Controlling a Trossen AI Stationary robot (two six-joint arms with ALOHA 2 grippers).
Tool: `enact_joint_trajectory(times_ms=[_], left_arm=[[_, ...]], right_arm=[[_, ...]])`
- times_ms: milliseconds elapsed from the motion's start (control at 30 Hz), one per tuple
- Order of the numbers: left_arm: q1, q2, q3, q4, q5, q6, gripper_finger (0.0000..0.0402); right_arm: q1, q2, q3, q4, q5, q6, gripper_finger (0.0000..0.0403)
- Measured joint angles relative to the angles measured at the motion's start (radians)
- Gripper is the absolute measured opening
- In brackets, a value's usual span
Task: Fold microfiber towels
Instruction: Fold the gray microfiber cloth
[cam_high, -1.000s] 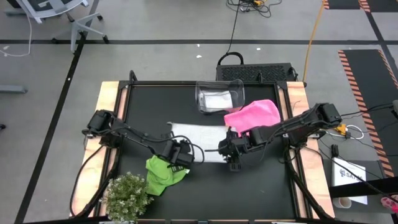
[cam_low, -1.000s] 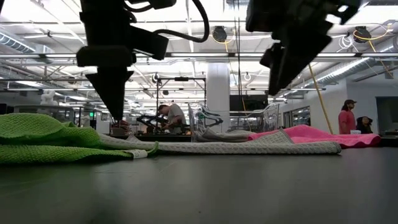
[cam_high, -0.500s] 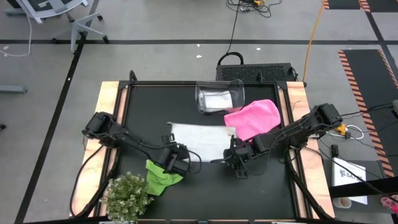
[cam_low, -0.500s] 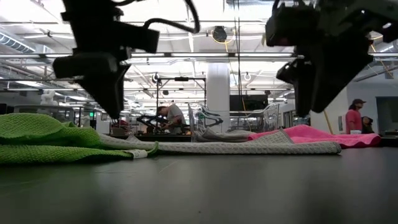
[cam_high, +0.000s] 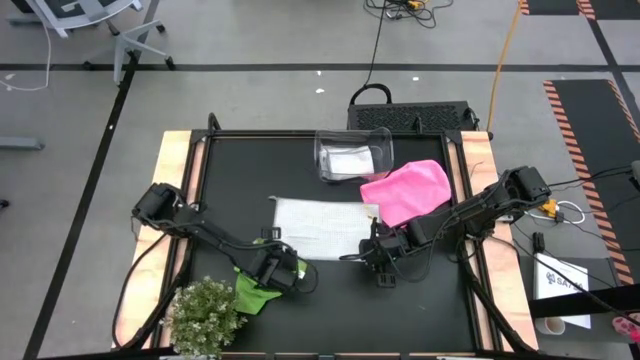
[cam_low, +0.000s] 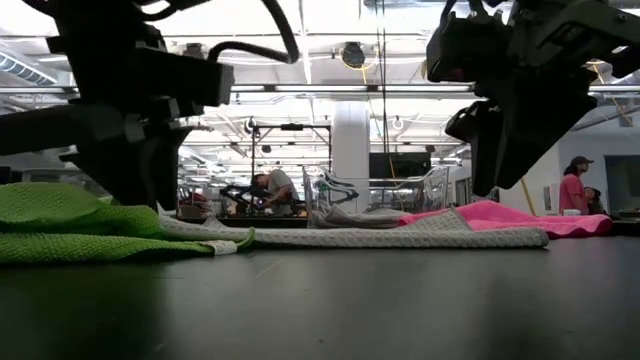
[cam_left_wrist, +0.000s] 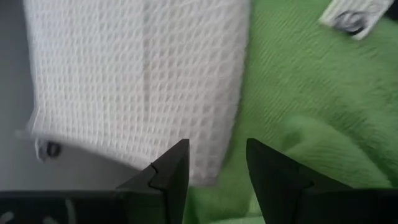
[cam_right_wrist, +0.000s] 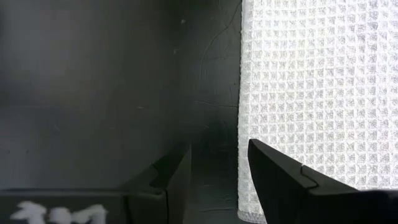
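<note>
A white towel (cam_high: 320, 224) lies spread flat mid-table. Its near left corner (cam_left_wrist: 134, 93) meets the crumpled lime green towel (cam_high: 252, 292) at the front left. A pink towel (cam_high: 406, 190) lies bunched at the right, by the white towel's far right corner. My left gripper (cam_high: 276, 270) hangs open, pointing down over the white corner and the green towel (cam_left_wrist: 298, 93). My right gripper (cam_high: 381, 256) stands open over the white towel's near right edge (cam_right_wrist: 298, 93), one finger over cloth and one over bare table. In the low view the right gripper (cam_low: 495, 180) hangs clear above the cloth.
A clear plastic bin (cam_high: 352, 153) holding a folded white cloth stands at the far side, behind the white towel. A bushy green plant (cam_high: 205, 316) stands at the front left corner, close to the green towel. Bare black tabletop (cam_high: 400, 320) lies along the front.
My left gripper has gone down and toward the table's near left, over the green towel, rolling its wrist as it went. My right gripper has sunk toward the white towel's near right edge. Both have stayed open. The towels have not moved.
</note>
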Motion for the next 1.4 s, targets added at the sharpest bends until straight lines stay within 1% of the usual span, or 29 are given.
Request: enact_joint_trajectory(times_ms=[167, 433, 567, 733, 967, 1067, 1400], left_arm=[[-0.011, 0.000, -0.015, 0.058, -0.006, 0.054, 0.0161], [-0.002, 0.000, -0.018, 0.058, -0.032, 0.053, 0.0161], [0.007, 0.000, -0.018, 0.059, -0.039, 0.042, 0.0161], [0.025, 0.000, -0.018, 0.059, -0.042, 0.001, 0.0161], [0.029, 0.000, -0.018, 0.059, -0.045, -0.004, 0.0161], [0.030, 0.000, -0.018, 0.059, -0.045, -0.004, 0.0161], [0.030, 0.000, -0.018, 0.079, -0.045, -0.002, 0.0161]], right_arm=[[0.000, 0.000, 0.000, 0.000, 0.001, 0.000, 0.0153], [0.000, 0.000, 0.000, -0.005, 0.001, -0.001, 0.0153], [0.000, 0.000, 0.000, -0.011, 0.001, -0.027, 0.0153], [0.000, 0.000, -0.054, 0.004, 0.001, -0.021, 0.0153], [0.000, 0.001, -0.150, 0.056, 0.000, 0.059, 0.0153], [0.000, 0.000, -0.162, 0.080, 0.000, 0.077, 0.0153], [0.000, 0.000, -0.163, 0.101, 0.001, 0.062, 0.0153]])
